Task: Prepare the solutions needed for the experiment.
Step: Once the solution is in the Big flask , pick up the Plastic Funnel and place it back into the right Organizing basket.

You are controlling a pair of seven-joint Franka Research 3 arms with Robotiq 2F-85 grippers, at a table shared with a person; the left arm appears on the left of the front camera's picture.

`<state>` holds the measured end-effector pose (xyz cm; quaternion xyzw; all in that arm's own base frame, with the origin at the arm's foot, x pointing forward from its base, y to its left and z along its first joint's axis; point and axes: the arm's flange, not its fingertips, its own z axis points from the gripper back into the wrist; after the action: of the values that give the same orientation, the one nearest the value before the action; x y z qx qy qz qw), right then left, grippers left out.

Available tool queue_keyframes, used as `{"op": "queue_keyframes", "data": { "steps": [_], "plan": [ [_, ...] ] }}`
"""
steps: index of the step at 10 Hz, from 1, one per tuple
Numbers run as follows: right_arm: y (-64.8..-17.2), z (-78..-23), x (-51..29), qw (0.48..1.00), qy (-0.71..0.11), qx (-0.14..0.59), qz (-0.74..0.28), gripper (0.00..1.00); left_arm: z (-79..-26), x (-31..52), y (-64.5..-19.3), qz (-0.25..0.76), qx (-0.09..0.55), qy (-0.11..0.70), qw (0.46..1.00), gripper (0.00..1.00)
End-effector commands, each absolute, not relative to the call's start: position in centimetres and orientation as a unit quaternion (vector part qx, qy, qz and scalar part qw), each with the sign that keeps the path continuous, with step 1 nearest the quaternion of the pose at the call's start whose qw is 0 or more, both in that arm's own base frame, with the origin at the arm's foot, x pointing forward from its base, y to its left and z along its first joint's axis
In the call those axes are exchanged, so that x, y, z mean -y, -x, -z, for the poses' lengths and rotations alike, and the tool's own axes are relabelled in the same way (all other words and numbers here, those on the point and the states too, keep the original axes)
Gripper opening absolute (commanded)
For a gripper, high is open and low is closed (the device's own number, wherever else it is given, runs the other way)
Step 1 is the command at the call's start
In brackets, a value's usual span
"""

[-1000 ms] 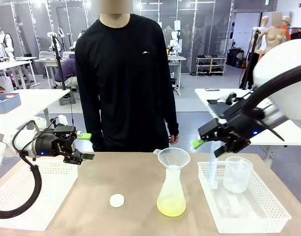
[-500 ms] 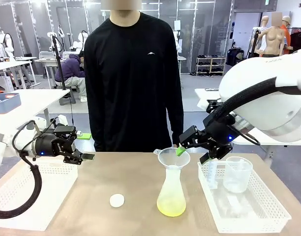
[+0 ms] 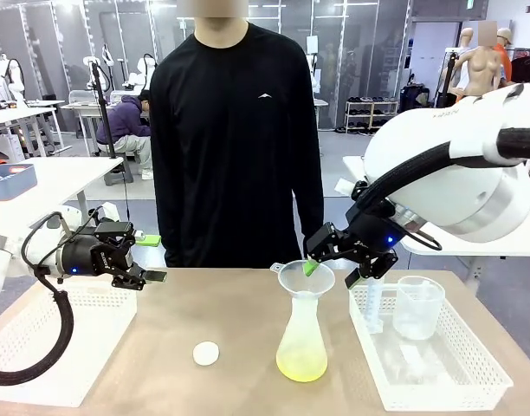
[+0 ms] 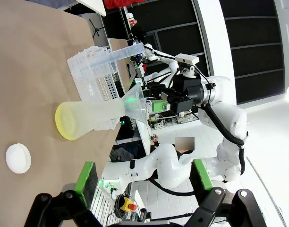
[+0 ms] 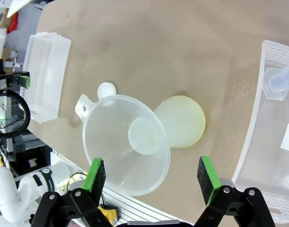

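The solutions are a shallow layer of pale yellow-green liquid [image 3: 301, 365] in a clear conical flask [image 3: 301, 334] at mid-table, with a clear funnel [image 3: 306, 277] standing in its neck. My right gripper [image 3: 331, 274] hovers open at the funnel's rim, one green pad over the bowl. From the right wrist view, the funnel [image 5: 125, 144] and the liquid [image 5: 188, 124] lie below the open right gripper [image 5: 150, 178]. My left gripper [image 3: 152, 258] hangs open and empty over the table's left side. In the left wrist view, the left gripper [image 4: 143, 178] faces the flask [image 4: 88, 120].
A small white cap [image 3: 206, 353] lies left of the flask. The white basket [image 3: 473, 390] on the right holds a clear beaker [image 3: 418, 305] and a graduated cylinder [image 3: 373, 303]. Another white basket [image 3: 48, 347] sits at the left. A person stands at the far edge.
My right arm has swung left from above the right basket to the funnel's rim. The left arm has not moved.
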<state>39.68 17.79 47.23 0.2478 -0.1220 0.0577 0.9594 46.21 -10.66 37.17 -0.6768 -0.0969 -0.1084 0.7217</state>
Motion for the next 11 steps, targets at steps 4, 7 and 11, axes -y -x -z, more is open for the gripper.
{"op": "queue_keyframes", "data": {
  "steps": [4, 7, 11],
  "plan": [
    [-40.89, -46.83, -18.63, 0.968, -0.228, 0.1, -0.039, 0.78, -37.25, 10.66, -46.43, 0.111, 0.098, 0.678, 0.72, 1.0],
    [-40.9, -46.54, -18.41, 0.969, -0.23, 0.088, -0.031, 0.34, -37.25, 10.66, -46.43, 0.111, 0.098, 0.678, 0.72, 1.0],
    [-40.6, -46.45, -18.28, 0.967, -0.24, 0.08, -0.027, 0.0, -37.25, 10.66, -46.43, 0.111, 0.098, 0.678, 0.72, 1.0]
  ]
}}
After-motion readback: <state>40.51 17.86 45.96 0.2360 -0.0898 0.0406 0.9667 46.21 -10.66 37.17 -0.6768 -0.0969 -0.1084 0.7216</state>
